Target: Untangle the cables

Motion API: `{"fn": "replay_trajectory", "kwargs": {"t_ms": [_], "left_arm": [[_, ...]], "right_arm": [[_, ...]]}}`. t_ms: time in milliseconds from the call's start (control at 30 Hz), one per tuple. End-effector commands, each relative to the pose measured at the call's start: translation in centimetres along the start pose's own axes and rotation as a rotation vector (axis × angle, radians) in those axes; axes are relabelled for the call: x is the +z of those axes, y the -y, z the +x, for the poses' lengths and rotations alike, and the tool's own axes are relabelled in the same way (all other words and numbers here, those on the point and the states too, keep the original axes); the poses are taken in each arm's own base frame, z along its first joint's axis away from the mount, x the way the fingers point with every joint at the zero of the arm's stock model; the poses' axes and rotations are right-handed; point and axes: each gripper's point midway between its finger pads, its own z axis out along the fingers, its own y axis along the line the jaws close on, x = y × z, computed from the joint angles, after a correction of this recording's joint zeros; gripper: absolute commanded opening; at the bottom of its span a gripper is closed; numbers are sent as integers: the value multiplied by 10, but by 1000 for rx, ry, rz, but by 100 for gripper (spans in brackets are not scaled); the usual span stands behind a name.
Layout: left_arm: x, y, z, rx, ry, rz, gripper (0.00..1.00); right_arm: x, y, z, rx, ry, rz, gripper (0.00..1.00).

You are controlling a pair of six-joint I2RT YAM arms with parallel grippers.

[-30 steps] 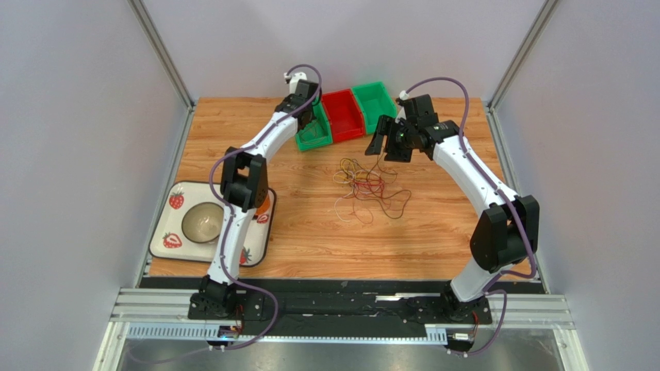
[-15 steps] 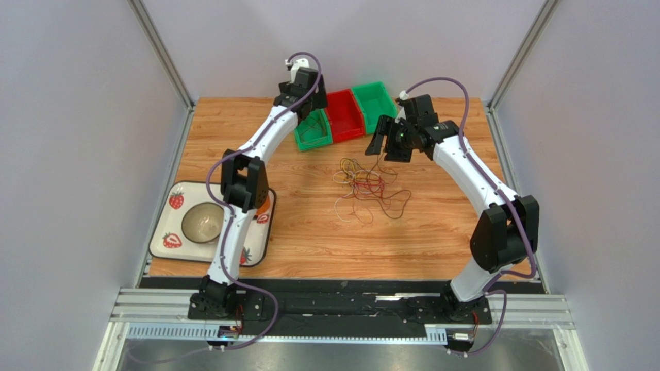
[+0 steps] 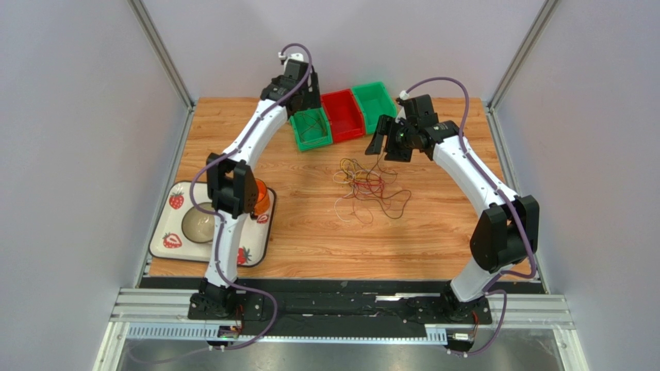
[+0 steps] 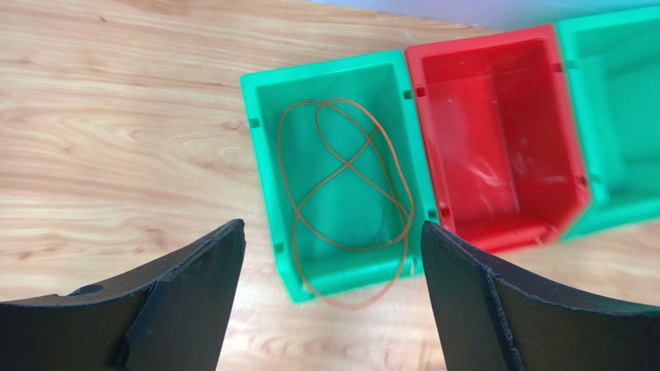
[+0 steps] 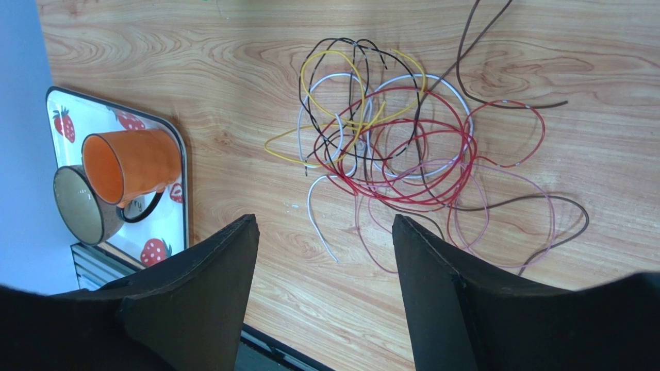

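Looping in one green bin point(image 4: 259, 178) lies an orange cable point(image 4: 338, 164); left tool point(image 4: 331, 226) and right tool point(image 5: 324, 220) gape.

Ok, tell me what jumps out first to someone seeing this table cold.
The knot of cables, red, yellow, white and dark loops, sprawls mid-table. Behind it, the left green bin holds a single orange cable, one loop spilling over a wall. At the near-left edge, a strawberry tray carries an orange mug.

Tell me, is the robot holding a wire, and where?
No, nothing is held. The left gripper is open above the orange cable in the green bin; the right gripper is open above the tangled cables.
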Motion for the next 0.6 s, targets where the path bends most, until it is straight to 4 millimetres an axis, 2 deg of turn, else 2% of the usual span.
{"fn": "replay_trajectory", "kwargs": {"t_ms": [0, 33, 100, 133, 200, 233, 267, 300, 333, 433, 500, 567], "left_arm": [[-89, -20, -56, 9, 49, 81, 95], [-91, -19, -44, 9, 1, 121, 96], [-106, -25, -44, -5, -27, 163, 97], [-112, -27, -34, 1, -75, 182, 97], [-126, -30, -35, 35, -76, 204, 98], [-125, -26, -24, 49, -99, 237, 98], [-125, -26, -21, 55, -95, 247, 98], [-133, -24, -21, 55, -80, 278, 97], [-128, -22, -3, 57, -123, 299, 96], [-136, -7, 7, 33, -155, 388, 89], [-143, 3, 11, 53, -158, 412, 88], [-146, 13, 24, 111, -157, 388, 88]], "right_arm": [[-6, -14, -13, -24, 59, -67, 69], [-5, -14, -14, -26, 60, -74, 69], [-3, -16, -12, -34, 59, -84, 68], [-2, -16, -13, -40, 70, -85, 69], [0, -15, -13, -46, 72, -77, 69], [0, -15, -14, -49, 75, -74, 68], [1, -14, -14, -55, 80, -62, 68], [1, -18, -12, -68, 81, -63, 68], [2, -17, -11, -72, 82, -53, 68], [7, -15, -6, -87, 87, -12, 68], [12, -15, 1, -100, 76, 4, 68], [18, -15, 7, -113, 65, 6, 68]]}}
